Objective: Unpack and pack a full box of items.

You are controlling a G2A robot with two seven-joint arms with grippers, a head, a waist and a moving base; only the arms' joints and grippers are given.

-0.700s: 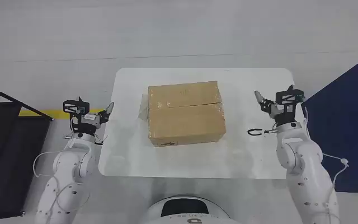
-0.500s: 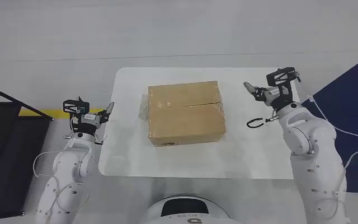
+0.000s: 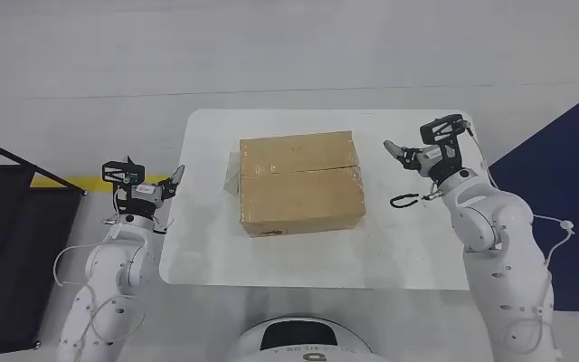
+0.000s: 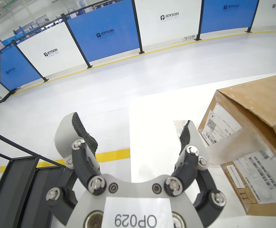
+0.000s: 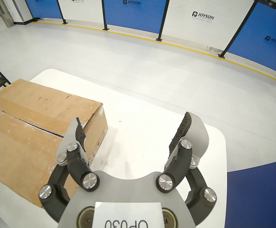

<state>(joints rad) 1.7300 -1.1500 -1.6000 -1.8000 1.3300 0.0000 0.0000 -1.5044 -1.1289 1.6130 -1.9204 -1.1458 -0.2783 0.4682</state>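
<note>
Top view: a brown cardboard box [image 3: 301, 184] sits in the middle of a white table [image 3: 407, 244]. Its top flaps are shut, and a thin line runs across the top where they meet. The left gripper [image 3: 174, 179] hangs just off the table's left edge, well apart from the box. Its fingers are spread and hold nothing. The right gripper [image 3: 398, 154] is over the right part of the table, near the box's far right corner but not touching it. Its fingers are spread too, with nothing in them.

Left wrist view: the left gripper [image 4: 131, 121] is wide apart and empty. One finger is over the grey floor and the other is over the edge of the table [image 4: 155, 129]. The box [image 4: 248, 101] stands farther in on the table. White paper labels [image 4: 224, 127] are stuck on the side facing the gripper, and a loose bit of clear tape [image 4: 232, 146] sticks out from that side. A black rack [image 4: 21, 172] stands on the floor beside the table. A yellow line [image 4: 112, 154] is painted on the floor. Blue and white fence panels [image 4: 103, 36] stand far behind.

Right wrist view: the right gripper [image 5: 132, 121] is spread wide and empty, above the bare table [image 5: 138, 140]. The box [image 5: 43, 121] is just beside one finger, and I cannot tell if they touch. More fence panels [image 5: 138, 13] stand at the back.
</note>
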